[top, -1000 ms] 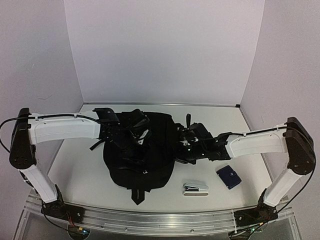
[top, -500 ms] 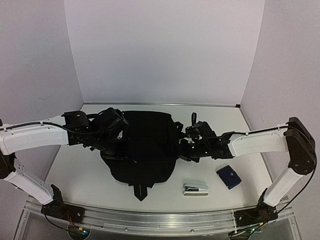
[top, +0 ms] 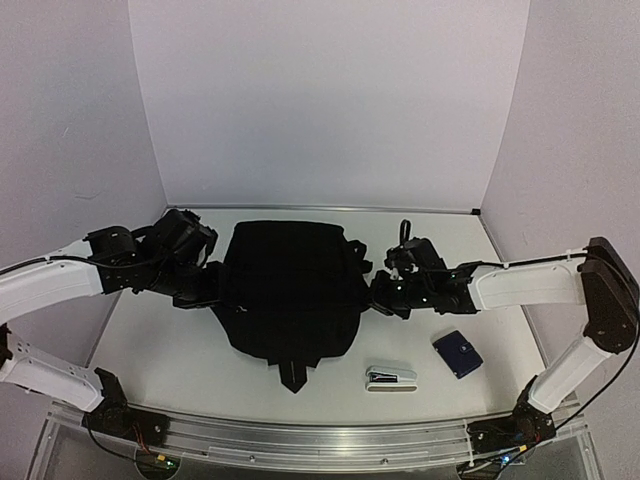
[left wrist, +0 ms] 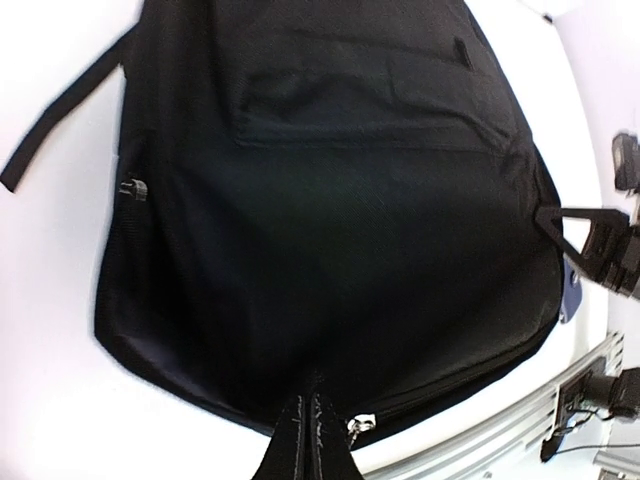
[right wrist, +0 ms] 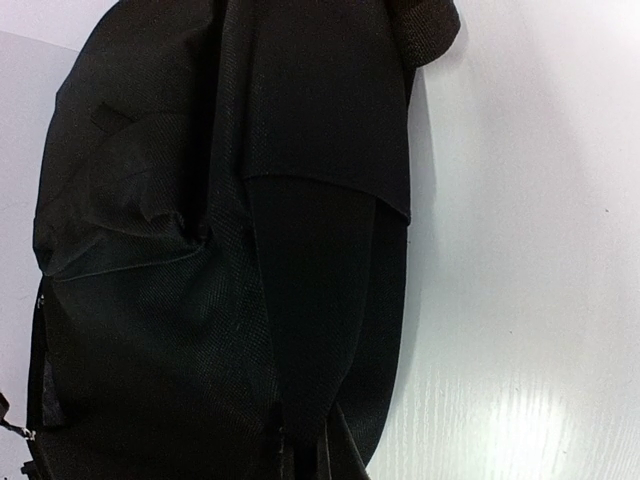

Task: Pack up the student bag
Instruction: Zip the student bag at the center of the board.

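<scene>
Overhead, student bag: flat on the middle of the worktop, between both arms.
Overhead, left end effector: at the bag's left edge.
Overhead, right end effector: at its right edge.
Overhead, extras: stapler and small dark blue item, near right.
Left wrist, left end effector: fingers together, pinching the bag's zipper pull.
Right wrist, right end effector: clamped on bag fabric.
</scene>
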Robot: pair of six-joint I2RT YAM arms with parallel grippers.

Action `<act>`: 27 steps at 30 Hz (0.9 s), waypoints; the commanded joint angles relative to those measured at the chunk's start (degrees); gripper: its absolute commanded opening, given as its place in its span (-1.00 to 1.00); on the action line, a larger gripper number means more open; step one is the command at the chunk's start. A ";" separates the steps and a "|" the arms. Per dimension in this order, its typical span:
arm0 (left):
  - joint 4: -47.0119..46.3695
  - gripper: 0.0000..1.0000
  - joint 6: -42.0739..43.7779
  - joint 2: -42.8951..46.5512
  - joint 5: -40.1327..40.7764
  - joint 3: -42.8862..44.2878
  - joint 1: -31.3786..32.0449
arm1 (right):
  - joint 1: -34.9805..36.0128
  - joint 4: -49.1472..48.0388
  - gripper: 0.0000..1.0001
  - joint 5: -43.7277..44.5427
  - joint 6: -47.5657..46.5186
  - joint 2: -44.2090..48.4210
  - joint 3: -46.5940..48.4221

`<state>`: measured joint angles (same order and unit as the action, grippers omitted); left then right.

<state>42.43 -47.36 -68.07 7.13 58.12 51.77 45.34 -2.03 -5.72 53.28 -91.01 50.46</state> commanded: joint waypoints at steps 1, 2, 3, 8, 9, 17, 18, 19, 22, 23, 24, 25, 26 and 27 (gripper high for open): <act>-0.01 -1.00 2.40 6.00 3.26 -0.88 -3.79 | -2.65 1.75 -1.00 5.72 -0.10 2.70 -1.72; 0.07 -1.00 2.60 6.58 3.34 -1.04 -3.98 | -2.80 1.77 -1.00 5.72 -0.11 2.84 -1.82; -0.03 -1.00 2.89 6.96 3.08 -1.12 -4.07 | -2.86 1.77 -1.00 5.72 -0.16 2.98 -1.91; -7.85 -1.00 6.90 6.71 -7.57 -2.97 -4.13 | -2.88 1.25 -0.85 3.71 -8.14 4.77 -0.02; -10.16 -0.99 7.96 6.19 -11.12 -3.53 -4.13 | -2.82 1.28 -0.61 2.71 -11.00 5.65 0.91; -17.69 -1.00 8.73 3.40 -19.84 -3.66 -4.13 | 9.08 3.49 0.80 2.13 -35.63 15.68 8.48; -17.79 -1.00 8.31 3.61 -19.62 -3.74 -4.13 | 11.23 4.02 0.81 2.19 -37.35 15.03 9.75; -17.90 -1.00 7.84 3.96 -19.35 -3.83 -4.13 | 13.13 4.58 0.80 2.02 -38.89 13.63 11.38; -17.76 -1.00 6.56 5.24 -18.13 -4.28 -4.13 | 18.73 6.58 0.74 2.76 -43.12 7.30 17.00; -17.49 -1.00 6.31 5.63 -17.57 -4.52 -4.13 | 20.43 7.45 0.71 3.37 -44.63 4.85 19.09; -17.20 -1.00 6.14 5.95 -17.05 -4.74 -4.13 | 21.83 8.26 0.68 3.98 -46.00 2.48 21.12; -16.71 -1.00 5.98 6.18 -16.55 -4.90 -4.13 | 23.13 8.95 0.66 4.65 -47.43 0.40 23.10; -16.32 -1.00 5.79 6.34 -16.22 -5.04 -4.13 | 23.98 9.38 0.63 4.95 -48.67 -1.61 24.70; -16.18 -1.00 5.62 6.38 -16.27 -5.12 -4.13 | 24.58 9.79 0.58 5.06 -49.79 -3.58 26.21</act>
<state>29.77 -40.58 -64.30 -10.20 52.87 47.94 67.03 2.48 -3.38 12.43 -86.84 71.56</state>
